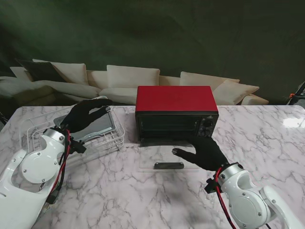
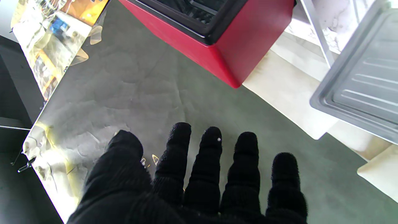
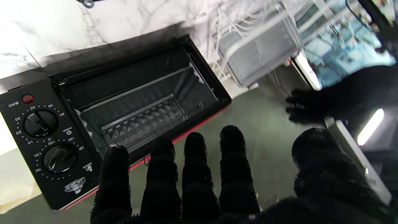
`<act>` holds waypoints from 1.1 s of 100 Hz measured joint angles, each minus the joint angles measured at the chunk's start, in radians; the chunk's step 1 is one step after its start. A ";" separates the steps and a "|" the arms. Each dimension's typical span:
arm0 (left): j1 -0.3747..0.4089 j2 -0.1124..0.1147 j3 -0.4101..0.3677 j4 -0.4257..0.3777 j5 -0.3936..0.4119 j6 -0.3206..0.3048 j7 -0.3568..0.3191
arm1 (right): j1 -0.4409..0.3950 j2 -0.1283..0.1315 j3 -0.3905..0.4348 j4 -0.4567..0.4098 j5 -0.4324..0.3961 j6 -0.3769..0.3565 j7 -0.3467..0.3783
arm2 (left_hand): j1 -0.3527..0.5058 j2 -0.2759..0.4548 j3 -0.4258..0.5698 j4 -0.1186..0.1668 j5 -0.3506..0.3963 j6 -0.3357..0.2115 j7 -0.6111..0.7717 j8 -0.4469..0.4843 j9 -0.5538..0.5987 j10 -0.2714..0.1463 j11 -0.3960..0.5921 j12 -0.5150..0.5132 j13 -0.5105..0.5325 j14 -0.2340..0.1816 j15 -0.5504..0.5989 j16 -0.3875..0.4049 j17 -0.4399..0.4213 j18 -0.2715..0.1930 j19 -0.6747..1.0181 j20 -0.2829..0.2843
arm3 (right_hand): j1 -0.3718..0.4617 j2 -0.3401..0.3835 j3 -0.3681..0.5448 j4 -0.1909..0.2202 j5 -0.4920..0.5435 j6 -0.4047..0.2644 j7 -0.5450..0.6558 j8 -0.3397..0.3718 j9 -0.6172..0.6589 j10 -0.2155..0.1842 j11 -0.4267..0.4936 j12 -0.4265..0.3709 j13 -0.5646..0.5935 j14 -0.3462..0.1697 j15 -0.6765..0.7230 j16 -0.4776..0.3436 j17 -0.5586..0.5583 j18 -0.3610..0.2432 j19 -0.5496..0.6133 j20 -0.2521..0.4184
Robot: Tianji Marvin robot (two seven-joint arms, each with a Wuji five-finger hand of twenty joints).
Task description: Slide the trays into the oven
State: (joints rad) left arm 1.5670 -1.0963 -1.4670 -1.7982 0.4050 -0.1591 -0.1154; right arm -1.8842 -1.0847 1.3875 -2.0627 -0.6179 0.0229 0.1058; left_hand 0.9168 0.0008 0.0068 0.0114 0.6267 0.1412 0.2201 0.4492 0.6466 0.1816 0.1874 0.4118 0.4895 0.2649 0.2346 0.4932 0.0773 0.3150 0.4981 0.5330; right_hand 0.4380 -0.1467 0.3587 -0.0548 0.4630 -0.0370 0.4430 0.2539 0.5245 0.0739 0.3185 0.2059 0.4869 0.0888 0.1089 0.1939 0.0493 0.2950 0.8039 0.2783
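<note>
The oven (image 1: 176,112) stands open at the table's far middle, its door (image 1: 164,155) folded down. The tray (image 1: 95,126) sits in the wire rack (image 1: 107,140), far left. Left hand (image 1: 86,116) hovers over it, fingers spread, empty; right hand (image 1: 202,151), open, rests over the door. Next comes gripping the tray's rim.

Straight black fingers (image 3: 196,174) face the open oven (image 3: 133,105).

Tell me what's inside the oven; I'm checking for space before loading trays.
Inside the oven only bare walls and an embossed metal panel show; no tray. Its far corners are dark.
</note>
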 measured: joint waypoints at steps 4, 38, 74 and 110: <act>0.001 0.000 -0.005 0.004 0.008 -0.001 0.002 | -0.019 -0.004 0.012 -0.004 0.032 -0.012 -0.029 | 0.000 0.000 0.000 0.000 0.000 0.000 0.000 0.000 0.000 0.000 0.000 0.000 0.000 0.000 0.000 0.000 0.000 0.000 0.000 0.000 | 0.000 0.000 0.000 0.000 0.013 0.000 0.000 0.000 0.022 0.001 -0.001 0.000 0.010 0.002 0.000 0.000 0.003 0.001 0.000 0.000; -0.005 0.008 -0.053 0.057 0.128 -0.015 -0.009 | -0.052 -0.045 0.088 0.031 0.119 -0.033 -0.224 | 0.000 0.000 0.000 0.000 0.000 0.000 0.000 0.000 -0.002 0.000 0.000 0.000 0.000 -0.002 0.000 0.000 0.000 0.000 0.000 0.000 | 0.001 0.000 -0.010 0.000 0.043 0.000 -0.002 0.012 0.047 0.002 -0.001 0.000 0.023 0.008 0.000 0.011 0.016 0.018 0.001 0.010; -0.109 0.028 -0.068 0.160 0.189 0.047 -0.083 | -0.053 -0.059 0.086 0.082 0.144 -0.029 -0.236 | -0.030 -0.002 -0.001 0.000 -0.161 0.000 -0.070 -0.013 -0.264 -0.029 -0.136 -0.141 -0.081 -0.033 -0.050 -0.052 -0.020 -0.013 -0.005 -0.010 | 0.001 0.000 -0.011 0.000 0.044 0.000 -0.011 0.024 0.047 0.013 -0.001 0.000 0.023 0.009 0.000 0.012 0.016 0.018 0.001 0.015; -0.187 0.041 -0.051 0.291 0.265 0.099 -0.112 | -0.050 -0.060 0.086 0.095 0.146 -0.023 -0.239 | -0.068 -0.131 -0.005 0.000 -0.329 0.003 -0.176 -0.101 -0.421 -0.027 -0.186 -0.239 -0.154 -0.051 -0.082 -0.111 -0.032 -0.049 -0.126 -0.036 | 0.002 0.000 -0.022 0.000 0.061 0.000 -0.013 0.035 0.047 0.014 -0.001 0.000 0.023 0.010 0.000 0.012 0.016 0.018 -0.009 0.025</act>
State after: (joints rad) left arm 1.3804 -1.0554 -1.5178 -1.5073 0.6695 -0.0598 -0.2269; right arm -1.9343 -1.1447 1.4738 -1.9682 -0.4718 -0.0005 -0.1327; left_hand 0.8488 -0.1300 0.0018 0.0116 0.2974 0.1447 0.0439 0.3479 0.2257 0.1551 0.0011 0.1730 0.3356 0.2138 0.1527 0.3817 0.0457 0.2658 0.3724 0.4972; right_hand 0.4402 -0.1467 0.3371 -0.0546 0.5244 -0.0367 0.4303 0.2893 0.5710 0.0877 0.3172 0.2058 0.5100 0.0984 0.1089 0.2058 0.0657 0.3129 0.7951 0.3035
